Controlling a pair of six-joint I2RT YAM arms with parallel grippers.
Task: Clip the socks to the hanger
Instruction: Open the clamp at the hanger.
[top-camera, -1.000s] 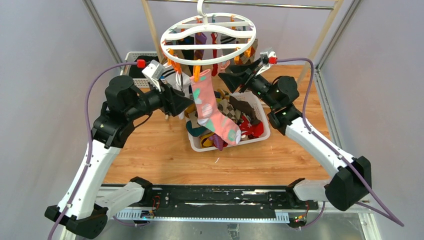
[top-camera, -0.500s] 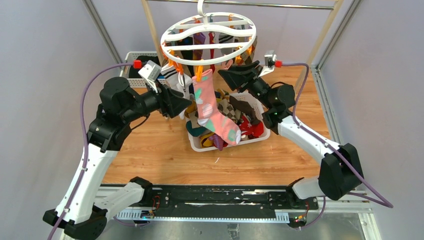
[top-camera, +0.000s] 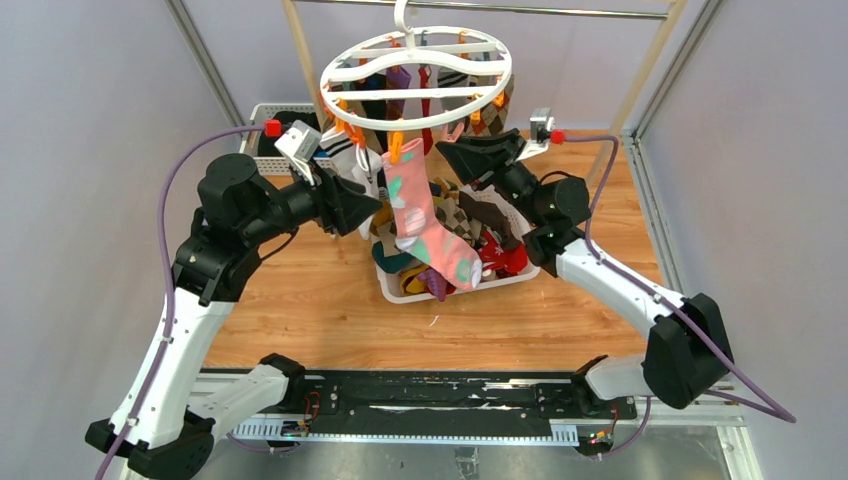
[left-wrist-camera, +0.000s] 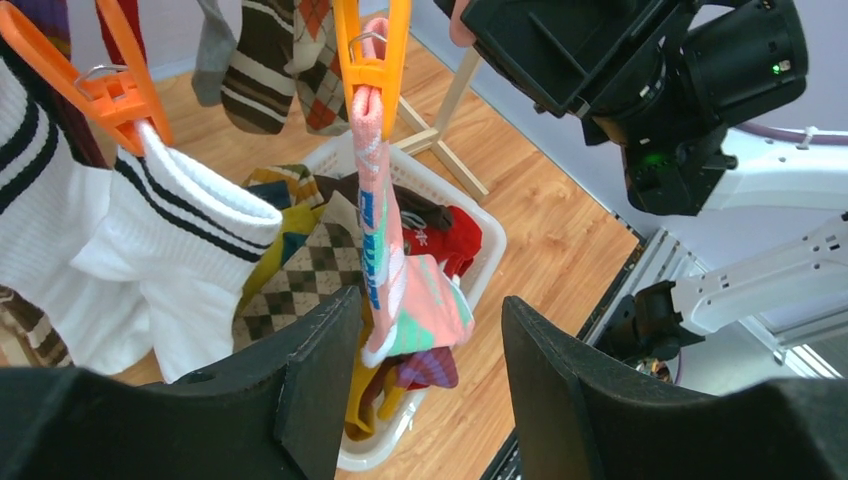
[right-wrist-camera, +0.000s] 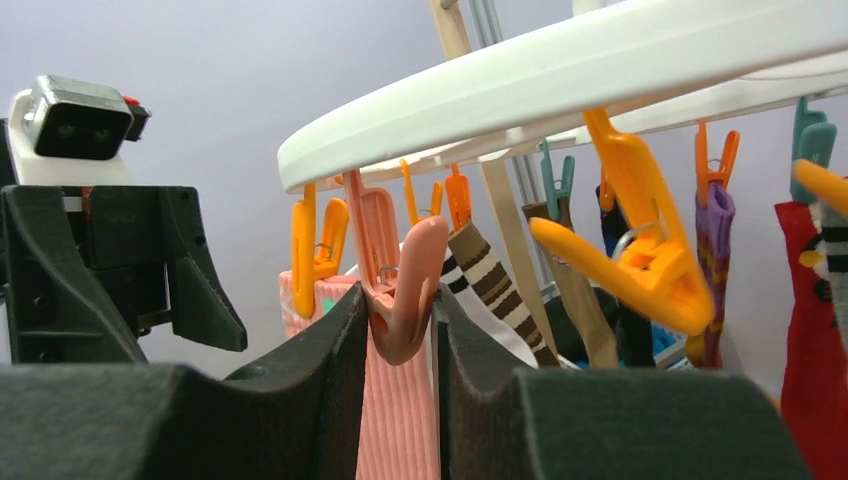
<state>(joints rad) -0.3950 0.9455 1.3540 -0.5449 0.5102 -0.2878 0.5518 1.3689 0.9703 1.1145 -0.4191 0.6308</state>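
The white ring hanger (top-camera: 326, 78) hangs at the back centre with several socks clipped under it. A pink sock with teal marks (top-camera: 420, 220) hangs from an orange clip (top-camera: 395, 150) at the near rim. My left gripper (top-camera: 372, 205) is open and empty just left of that sock (left-wrist-camera: 385, 250), beside white black-striped socks (left-wrist-camera: 150, 250). My right gripper (top-camera: 458, 155) sits under the ring's right side. In the right wrist view it (right-wrist-camera: 398, 310) is shut on a salmon-pink clip (right-wrist-camera: 400, 290) hanging from the ring (right-wrist-camera: 560, 90). Ribbed pink fabric shows below that clip.
A white slotted basket (top-camera: 455, 290) full of mixed socks (top-camera: 470, 235) stands on the wooden table under the hanger. Wooden rack poles (top-camera: 300, 60) rise behind. A second white bin with dark cloth (top-camera: 270, 140) is at the back left.
My right arm has swung in, its wrist turned, and the gripper has come to the clip. My left gripper has barely moved beside the pink sock.
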